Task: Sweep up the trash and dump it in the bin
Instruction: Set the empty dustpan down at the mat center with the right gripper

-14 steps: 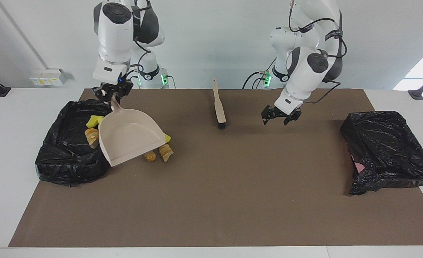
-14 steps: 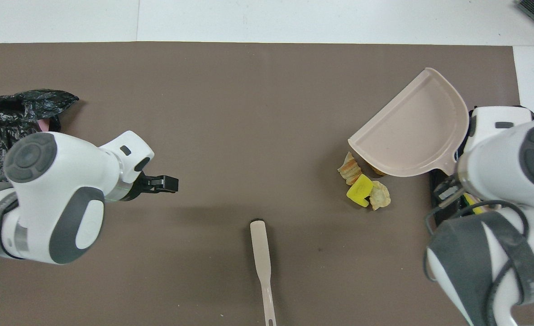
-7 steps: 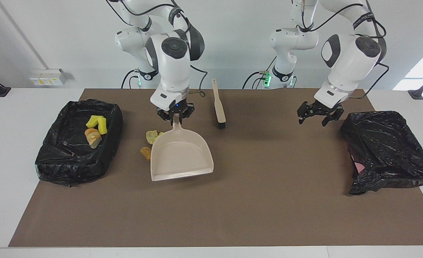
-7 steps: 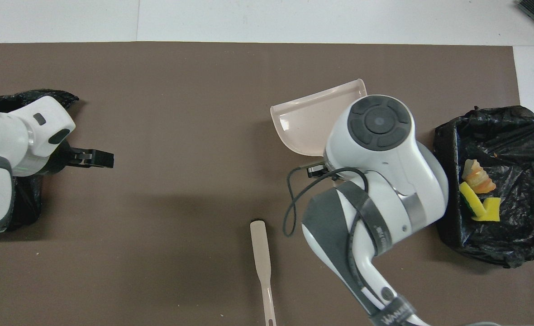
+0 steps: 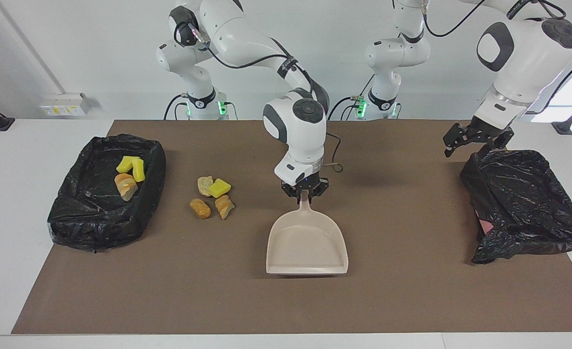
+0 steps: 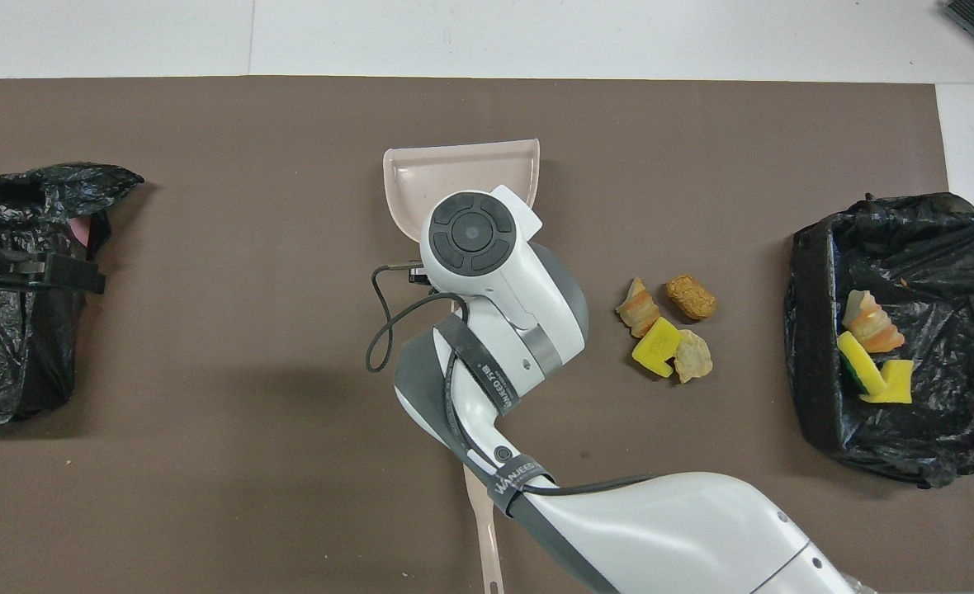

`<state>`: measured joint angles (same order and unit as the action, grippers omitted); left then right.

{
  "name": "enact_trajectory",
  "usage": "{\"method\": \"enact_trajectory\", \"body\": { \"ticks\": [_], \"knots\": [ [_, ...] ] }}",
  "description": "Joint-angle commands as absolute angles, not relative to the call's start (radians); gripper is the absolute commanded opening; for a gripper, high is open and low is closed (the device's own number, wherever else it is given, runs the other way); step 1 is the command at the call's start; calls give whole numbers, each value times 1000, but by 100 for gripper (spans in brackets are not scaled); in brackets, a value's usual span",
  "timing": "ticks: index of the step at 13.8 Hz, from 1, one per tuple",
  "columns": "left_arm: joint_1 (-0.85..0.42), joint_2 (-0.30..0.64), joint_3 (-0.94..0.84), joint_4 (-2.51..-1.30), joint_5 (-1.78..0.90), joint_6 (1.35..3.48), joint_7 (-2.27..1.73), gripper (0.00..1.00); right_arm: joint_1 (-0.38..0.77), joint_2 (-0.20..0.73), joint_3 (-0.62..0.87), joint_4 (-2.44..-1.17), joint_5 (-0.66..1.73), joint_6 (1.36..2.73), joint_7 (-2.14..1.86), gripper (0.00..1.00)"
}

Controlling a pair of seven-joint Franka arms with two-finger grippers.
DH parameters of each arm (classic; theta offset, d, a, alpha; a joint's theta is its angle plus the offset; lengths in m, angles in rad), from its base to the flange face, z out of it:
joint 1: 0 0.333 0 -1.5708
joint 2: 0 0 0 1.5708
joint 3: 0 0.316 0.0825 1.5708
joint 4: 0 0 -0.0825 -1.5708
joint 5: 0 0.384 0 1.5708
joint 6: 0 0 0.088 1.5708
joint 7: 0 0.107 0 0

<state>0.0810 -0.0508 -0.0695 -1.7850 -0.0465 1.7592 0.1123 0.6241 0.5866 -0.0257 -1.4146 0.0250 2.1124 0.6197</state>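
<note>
My right gripper [image 5: 305,192] is shut on the handle of the beige dustpan [image 5: 308,242], which is held low over the mat mid-table, mouth pointing away from the robots. In the overhead view the wrist hides the gripper and only the front of the dustpan [image 6: 462,175] shows. Several trash scraps [image 5: 213,198], yellow and tan, lie on the mat between the dustpan and the black bin [image 5: 97,228] at the right arm's end. That bin [image 6: 809,346] holds more trash [image 6: 871,351]. My left gripper [image 5: 477,144] hangs open and empty.
The left gripper is over the rim of a second black-lined bin [image 5: 528,208] at the left arm's end of the table. A beige brush handle [image 6: 485,528] shows under the right arm, close to the robots; its head is hidden.
The right arm swung the dustpan from over its bin, past the scraps, to mid-table. The left gripper drew back from mid-table to its own bin. The scraps on the mat stayed.
</note>
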Motion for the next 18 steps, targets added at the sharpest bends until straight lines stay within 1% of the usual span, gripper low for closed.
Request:
{"method": "enact_trajectory", "body": {
  "ticks": [1,3,4,7,9,10,11,12,13,15,17,18],
  "knots": [
    [94,-46,-74,-1694,-20,1626,69,100,603,578,-28,-1423,106,2128,595,0],
    [89,-61,-74,-1657,-12,1554,60,100,601,549,-29,-1494,156,2143,546,0],
    [81,-92,-78,-1657,-8,1536,46,100,601,535,-29,-1529,169,2160,523,0],
    [75,-106,-81,-1669,-8,1535,40,100,597,515,-29,-1572,169,2164,499,3],
    [74,-109,-81,-1678,-8,1537,41,100,583,502,-29,-1601,169,2171,483,13],
    [74,-112,-81,-1680,-8,1539,43,100,583,502,-29,-1601,167,2166,483,31],
    [72,-113,-83,-1684,-8,1536,43,100,586,502,-29,-1595,155,2160,483,68],
    [72,-118,-84,-1687,-8,1539,44,100,597,499,-31,-1595,144,2160,486,100],
    [72,-114,-86,-1686,-8,1542,51,100,600,488,-32,-1595,144,2161,488,100],
    [69,-106,-86,-1686,-11,1528,54,100,597,427,-29,-1606,144,2129,482,100],
    [42,-100,-86,-1684,-9,1520,55,100,597,332,-29,-1620,146,1992,463,100],
    [23,-94,-86,-1684,-9,1525,55,100,597,265,-29,-1649,147,1914,433,100]
  ]
}}
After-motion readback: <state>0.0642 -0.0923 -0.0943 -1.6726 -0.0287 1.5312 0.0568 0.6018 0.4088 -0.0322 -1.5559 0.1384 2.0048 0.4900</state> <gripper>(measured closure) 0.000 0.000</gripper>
